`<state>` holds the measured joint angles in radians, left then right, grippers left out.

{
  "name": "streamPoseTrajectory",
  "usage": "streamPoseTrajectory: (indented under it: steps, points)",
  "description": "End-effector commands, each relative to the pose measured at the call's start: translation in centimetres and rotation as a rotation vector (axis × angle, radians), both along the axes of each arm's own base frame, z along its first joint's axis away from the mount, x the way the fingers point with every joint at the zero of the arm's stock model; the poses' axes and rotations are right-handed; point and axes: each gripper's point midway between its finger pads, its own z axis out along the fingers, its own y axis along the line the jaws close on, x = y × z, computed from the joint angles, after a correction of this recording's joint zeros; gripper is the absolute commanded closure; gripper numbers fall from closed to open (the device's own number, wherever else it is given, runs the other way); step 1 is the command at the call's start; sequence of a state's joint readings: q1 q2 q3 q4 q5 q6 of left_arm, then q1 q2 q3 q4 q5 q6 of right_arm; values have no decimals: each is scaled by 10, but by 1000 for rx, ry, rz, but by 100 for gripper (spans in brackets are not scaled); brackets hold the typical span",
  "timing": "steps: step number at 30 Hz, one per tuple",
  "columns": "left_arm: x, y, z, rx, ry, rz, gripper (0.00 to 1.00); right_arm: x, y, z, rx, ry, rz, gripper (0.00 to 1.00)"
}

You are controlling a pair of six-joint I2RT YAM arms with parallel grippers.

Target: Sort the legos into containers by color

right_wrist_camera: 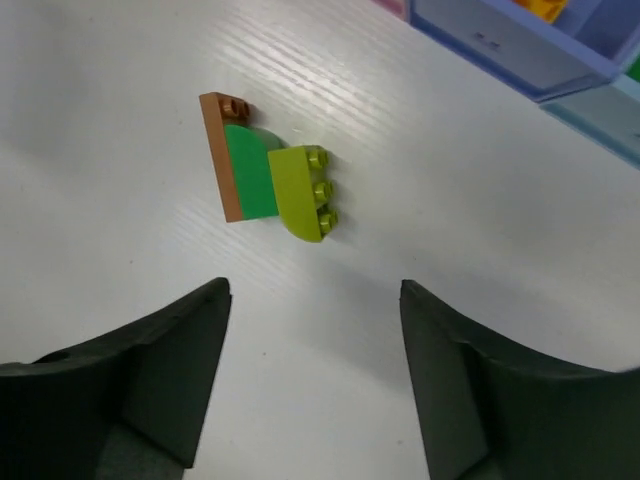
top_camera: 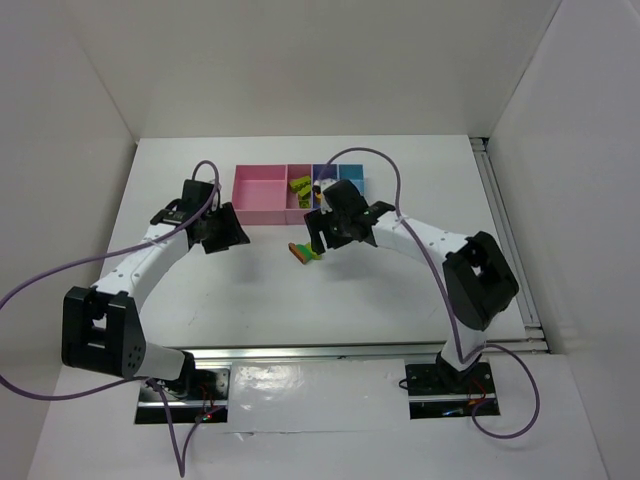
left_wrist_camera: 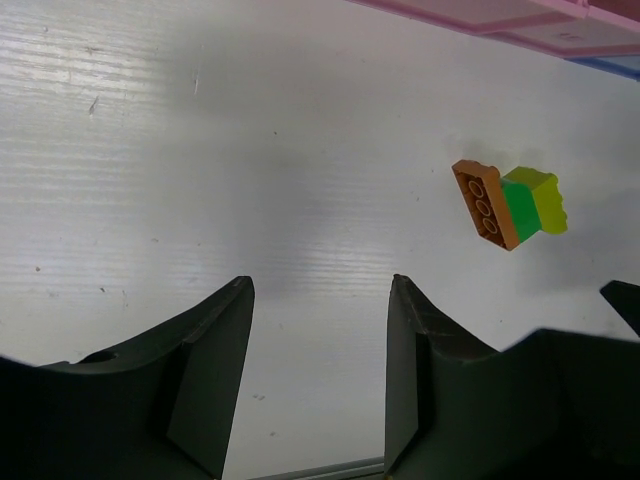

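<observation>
Right tool (right_wrist_camera: 315, 300) open, empty; left tool (left_wrist_camera: 320, 300) open too.
Your stuck-together legos (right_wrist_camera: 268, 172) lie just left of the right tool; that arm is nearer.

Bright, even white light fills the top view; the table (top_camera: 400, 290) looks nearly washed out, with faint soft shadows under the arms and glare on the glossy panel (top_camera: 300, 378) between the bases; up close, the left gripper (left_wrist_camera: 322, 283) and right gripper (right_wrist_camera: 312, 290) are dark, underexposed and slightly soft; the joined bricks (right_wrist_camera: 265, 175) are sharp over a pale shadow; the bins (right_wrist_camera: 520, 40) blur at the corner; a streaky sheen and a grey shadow patch cross the left wrist view.
</observation>
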<state>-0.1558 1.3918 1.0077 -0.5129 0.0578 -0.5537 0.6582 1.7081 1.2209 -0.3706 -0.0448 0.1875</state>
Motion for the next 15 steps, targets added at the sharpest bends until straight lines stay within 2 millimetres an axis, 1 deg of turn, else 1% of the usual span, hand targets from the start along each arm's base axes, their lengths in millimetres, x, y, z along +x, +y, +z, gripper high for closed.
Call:
streamPoseTrajectory:
  steps: [1, 2, 3, 4, 5, 6, 7, 8, 9, 10, 12, 13, 14, 15]
  points:
    - [5, -8, 7, -35, -23, -14, 41, 13, 28, 7, 60, -10, 68, 22]
    - [7, -8, 8, -36, -32, -14, 41, 16, 31, -7, 38, 19, 67, 21]
    - [7, -8, 8, -36, -32, -14, 41, 19, 36, -8, 46, 26, 76, 19]
    - [7, -8, 8, -31, -34, -22, 41, 24, 42, -4, 52, 19, 94, 17]
    - [7, -8, 8, -31, -34, -22, 41, 23, 46, -15, 48, 52, 106, 14]
    - [7, -8, 8, -31, -34, -22, 41, 22, 50, -18, 41, 52, 122, 13]
    - [7, -8, 8, -31, -34, -22, 41, 25, 54, -16, 42, 47, 140, 12]
    - [7, -8, 8, -31, -34, -22, 41, 23, 60, -25, 32, 61, 152, 10]
    - [5, -7, 5, -30, -25, -22, 41, 24, 60, -29, 20, 67, 160, 10]
    - [5, -7, 5, -30, -24, -22, 41, 22, 65, -30, 16, 72, 171, 10]
    - [5, -7, 5, -30, -24, -22, 41, 23, 63, -40, -8, 80, 170, 10]
    - [4, -9, 5, -37, -23, -27, 41, 19, 64, -47, -26, 91, 173, 12]
    - [3, -13, 6, -55, -20, -40, 39, 20, 62, -47, -33, 87, 166, 13]
    - [4, -18, 5, -74, -19, -67, 39, 17, 66, -47, -33, 86, 177, 14]
